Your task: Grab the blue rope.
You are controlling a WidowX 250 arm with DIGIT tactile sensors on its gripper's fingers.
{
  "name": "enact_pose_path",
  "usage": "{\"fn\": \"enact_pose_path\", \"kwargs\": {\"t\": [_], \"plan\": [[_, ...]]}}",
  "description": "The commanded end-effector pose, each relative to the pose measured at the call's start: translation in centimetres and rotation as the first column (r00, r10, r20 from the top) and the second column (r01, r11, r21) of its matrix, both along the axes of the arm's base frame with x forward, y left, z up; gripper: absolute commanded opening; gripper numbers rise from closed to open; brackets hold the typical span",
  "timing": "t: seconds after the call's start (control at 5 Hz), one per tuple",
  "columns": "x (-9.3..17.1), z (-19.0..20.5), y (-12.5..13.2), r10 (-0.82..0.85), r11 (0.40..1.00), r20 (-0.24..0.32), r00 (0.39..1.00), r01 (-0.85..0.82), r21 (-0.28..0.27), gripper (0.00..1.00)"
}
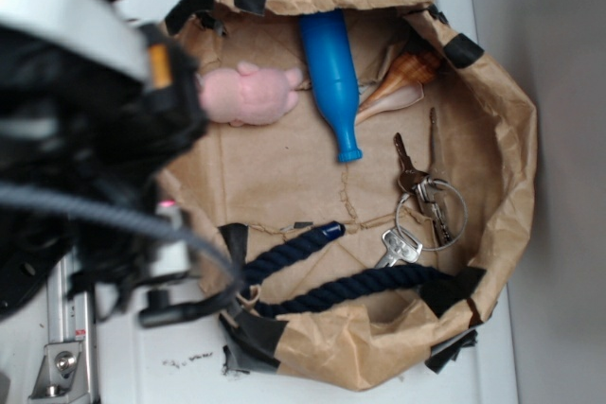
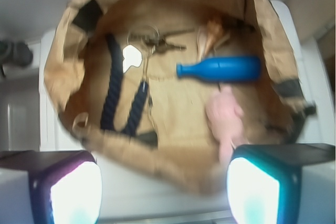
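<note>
Two pads of the claw (image 2: 164,190) stand apart at the wrist view's bottom, above the looped dark navy twisted rope (image 2: 111,85) inside the crumpled brown paper bag (image 2: 58,72).

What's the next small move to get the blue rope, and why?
Probably shift the gripper over the blue rope and start lowering. The fingers are spread, hold nothing and sit above the paper bag's rim. The rope is left of centre in the wrist view, beside the keys.
</note>
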State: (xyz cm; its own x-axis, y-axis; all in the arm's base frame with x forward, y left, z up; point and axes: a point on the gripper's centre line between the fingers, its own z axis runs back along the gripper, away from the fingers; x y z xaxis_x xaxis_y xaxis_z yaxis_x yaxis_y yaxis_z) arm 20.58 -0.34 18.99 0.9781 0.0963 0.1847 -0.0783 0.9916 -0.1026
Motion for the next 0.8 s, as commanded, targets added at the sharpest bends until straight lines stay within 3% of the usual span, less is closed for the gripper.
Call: {"fn": "enact_pose_path", "kwargs": {"t": [0.0,0.2,0.6], "plan": [[6.8,-7.0,-1.5,-0.090,0.991,0.052,0.995,0.095,-0.099,1.00],[6.9,-10.9,-3.8,-0.137,0.973,0.013,0.990,0.137,-0.183,1.00],[5.5,-12.8,-10.1,-0.281,0.953,-0.015,0.960,0.277,-0.121,1.00]]}}
